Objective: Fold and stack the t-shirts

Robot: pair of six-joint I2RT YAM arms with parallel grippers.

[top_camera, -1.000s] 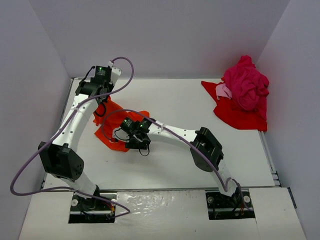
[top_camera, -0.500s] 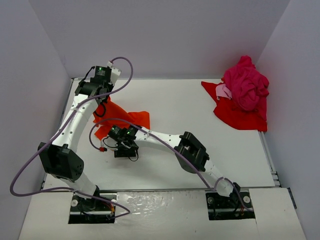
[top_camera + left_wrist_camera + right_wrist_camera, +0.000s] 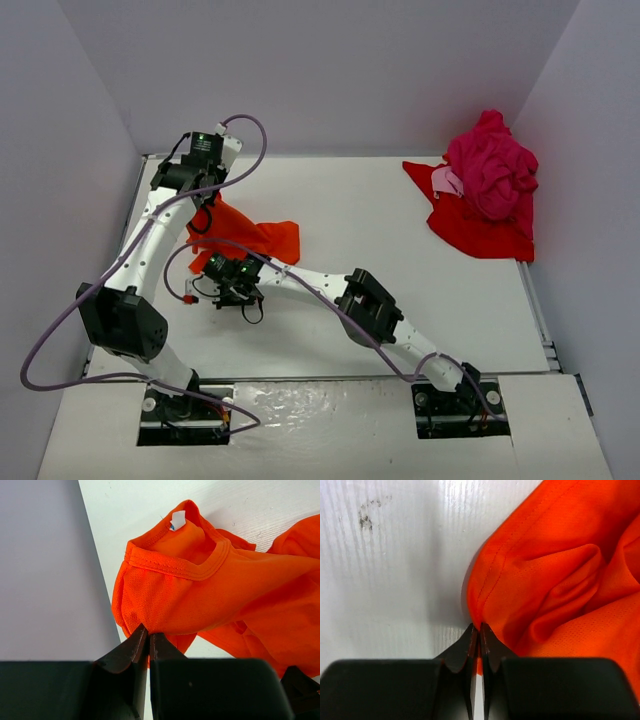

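Note:
An orange-red t-shirt (image 3: 255,236) lies bunched at the table's left. In the left wrist view (image 3: 210,595) its collar and white tag show. My left gripper (image 3: 208,207) is shut on a fold of it (image 3: 148,636) near the collar. My right gripper (image 3: 222,281) is shut on its hem edge (image 3: 480,627), low over the table, at the shirt's near side. A red t-shirt (image 3: 475,228) lies flat at the far right with a magenta-pink t-shirt (image 3: 492,172) crumpled on top of it.
White walls close in the table (image 3: 400,290) on the left, back and right. The left wall stands close beside my left gripper (image 3: 50,570). The right arm's links (image 3: 365,305) stretch across the table's middle.
My right gripper has moved left and a little nearer with the hem in it, dragging the shirt's near edge leftward. The left gripper has stayed put.

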